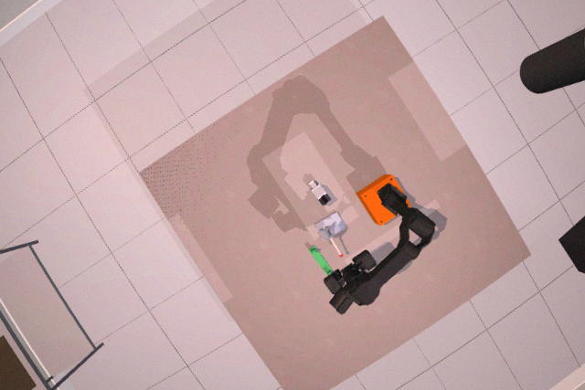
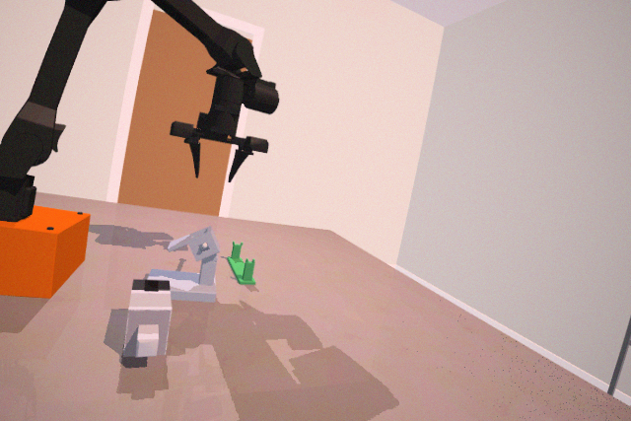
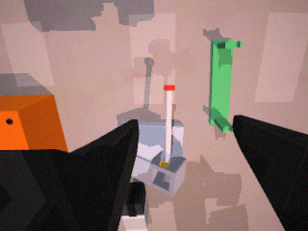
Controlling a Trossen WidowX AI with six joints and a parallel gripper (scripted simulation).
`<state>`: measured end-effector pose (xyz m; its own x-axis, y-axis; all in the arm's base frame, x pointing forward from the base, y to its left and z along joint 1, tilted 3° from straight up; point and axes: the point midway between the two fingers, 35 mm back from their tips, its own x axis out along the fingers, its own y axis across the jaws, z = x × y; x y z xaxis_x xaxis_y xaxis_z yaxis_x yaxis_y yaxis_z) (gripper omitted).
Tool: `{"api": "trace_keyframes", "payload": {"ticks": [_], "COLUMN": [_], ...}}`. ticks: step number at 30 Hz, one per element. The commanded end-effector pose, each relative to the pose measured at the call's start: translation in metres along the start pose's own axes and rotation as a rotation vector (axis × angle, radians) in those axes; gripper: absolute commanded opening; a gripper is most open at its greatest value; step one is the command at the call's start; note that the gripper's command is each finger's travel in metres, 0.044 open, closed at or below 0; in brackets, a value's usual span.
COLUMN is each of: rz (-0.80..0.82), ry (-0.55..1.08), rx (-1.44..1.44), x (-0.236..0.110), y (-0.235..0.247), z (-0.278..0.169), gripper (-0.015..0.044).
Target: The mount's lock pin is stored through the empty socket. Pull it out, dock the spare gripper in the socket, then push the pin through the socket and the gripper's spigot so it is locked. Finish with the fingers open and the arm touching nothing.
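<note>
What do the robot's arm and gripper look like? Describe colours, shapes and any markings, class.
The arm is matt black all over, built of blocky, rounded links, with no visible cables or markings. It stands on an orange box base with small dark dots on top. The gripper has a black crossbar carrying two pointed, wedge-shaped black fingers.

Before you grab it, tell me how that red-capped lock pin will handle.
The lock pin looks thin, straight and rigid, so it probably slides out of the grey socket without bending. Its smooth round shaft may slip between the fingers and roll if laid down. It seems light.
</note>
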<state>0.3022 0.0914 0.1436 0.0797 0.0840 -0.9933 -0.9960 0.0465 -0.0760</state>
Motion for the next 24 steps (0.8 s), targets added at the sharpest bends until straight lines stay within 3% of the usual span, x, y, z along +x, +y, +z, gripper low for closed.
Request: {"api": "trace_keyframes", "payload": {"ticks": [1,6,14,24], "rz": [0.019,0.019,0.019,0.019], "ry": [0.043,0.043,0.041,0.041], "rx": [0.07,0.07,0.065,0.065], "x": [0.011,0.017,0.078,0.089], "y": [-0.005,-0.004,0.009,0.008], "z": [-0.016,-0.017,-0.026,-0.026], "gripper": [0.03,0.03,0.03,0.03]}}
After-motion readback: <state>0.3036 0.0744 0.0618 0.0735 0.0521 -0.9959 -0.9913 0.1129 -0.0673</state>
